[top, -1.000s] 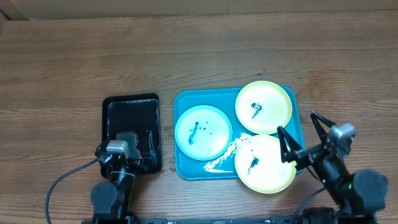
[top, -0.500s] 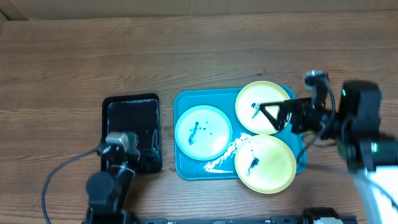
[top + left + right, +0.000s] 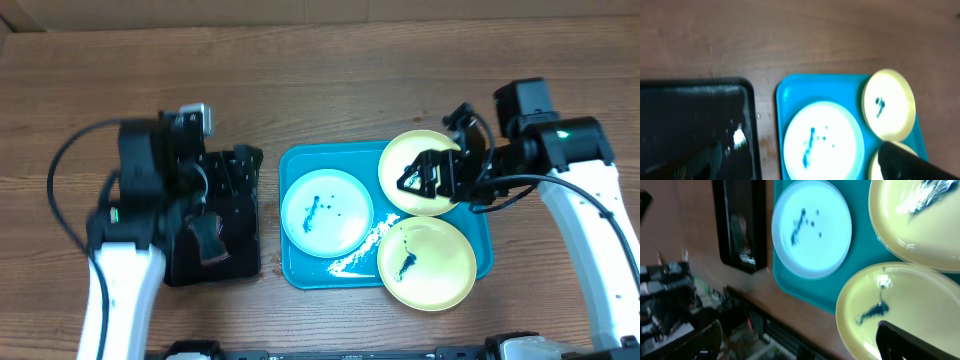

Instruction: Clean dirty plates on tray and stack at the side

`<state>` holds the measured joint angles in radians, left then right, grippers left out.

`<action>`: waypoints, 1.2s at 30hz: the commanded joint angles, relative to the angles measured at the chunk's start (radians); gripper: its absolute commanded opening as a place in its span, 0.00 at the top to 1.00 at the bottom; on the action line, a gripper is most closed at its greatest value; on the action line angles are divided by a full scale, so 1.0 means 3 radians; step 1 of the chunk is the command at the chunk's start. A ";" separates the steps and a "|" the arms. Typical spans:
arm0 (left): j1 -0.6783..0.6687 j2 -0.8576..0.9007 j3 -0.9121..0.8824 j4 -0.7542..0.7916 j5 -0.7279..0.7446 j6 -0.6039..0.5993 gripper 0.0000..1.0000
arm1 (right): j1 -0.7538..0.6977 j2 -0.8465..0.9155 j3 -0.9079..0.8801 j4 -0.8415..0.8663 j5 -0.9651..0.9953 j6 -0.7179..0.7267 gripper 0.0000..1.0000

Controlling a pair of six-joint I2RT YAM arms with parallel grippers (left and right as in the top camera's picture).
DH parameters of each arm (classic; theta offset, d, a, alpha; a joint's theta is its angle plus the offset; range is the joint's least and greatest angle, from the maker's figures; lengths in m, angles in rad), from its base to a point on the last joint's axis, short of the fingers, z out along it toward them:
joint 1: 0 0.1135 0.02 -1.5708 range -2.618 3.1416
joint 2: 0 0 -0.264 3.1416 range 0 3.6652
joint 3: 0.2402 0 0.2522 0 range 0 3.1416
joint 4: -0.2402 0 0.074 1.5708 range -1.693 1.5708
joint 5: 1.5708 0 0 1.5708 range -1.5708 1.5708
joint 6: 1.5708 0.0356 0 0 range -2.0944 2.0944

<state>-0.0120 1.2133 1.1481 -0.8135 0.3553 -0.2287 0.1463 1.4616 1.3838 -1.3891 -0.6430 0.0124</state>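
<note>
The turquoise tray (image 3: 292, 168) holds three plates: a light blue one (image 3: 327, 212) on its left, a yellow-green one (image 3: 432, 150) at the back right and another (image 3: 426, 262) at the front right, each with a dark smear. My right gripper (image 3: 412, 172) hangs open over the back yellow-green plate, holding nothing. My left gripper (image 3: 240, 172) stands open above the far end of the black tray (image 3: 185, 262). In the left wrist view the blue plate (image 3: 822, 140) lies between my spread fingers (image 3: 910, 165). In the right wrist view the front yellow-green plate (image 3: 890, 310) lies under one finger (image 3: 915, 342).
Nothing lies in the black tray, left of the turquoise tray. White streaks (image 3: 355, 255) mark the turquoise tray's floor between the plates. Bare wooden table (image 3: 330, 90) stretches behind both trays and to the far left.
The left arm has lifted away from the table's front edge. The left gripper moved over the black tray; the right swung over the back yellow-green plate. The plates have not moved.
</note>
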 commanded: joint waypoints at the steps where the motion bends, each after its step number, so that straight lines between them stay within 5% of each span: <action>1: 0.0018 0.0360 0.0467 -0.0337 0.0126 0.0052 0.00 | 0.0175 0.0031 0.0102 -0.0100 0.0075 -0.0071 0.00; 16: 0.0018 0.0668 0.0537 -0.0744 0.0093 -0.0062 0.00 | 0.0401 0.0031 0.0100 0.0366 0.0320 -0.0027 0.00; 20: 0.0018 0.0704 0.0532 -0.0879 0.0041 -0.0062 0.00 | 0.0401 0.0127 0.0098 0.0206 0.0841 0.0496 0.00; 24: 0.0018 0.0773 0.0482 -0.0888 -0.0384 -0.0094 0.00 | 0.0411 0.0333 0.0098 -0.0018 0.0856 0.0277 0.00; 36: 0.0018 0.1203 0.0436 -0.1214 -0.1462 -0.1311 0.00 | 0.0409 0.0577 0.0098 -0.0079 0.0842 0.0295 0.00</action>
<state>-0.0120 1.5570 1.2846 -1.1606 0.0536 -0.4644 0.2642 1.6394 1.3876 -1.4086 -0.3981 0.1005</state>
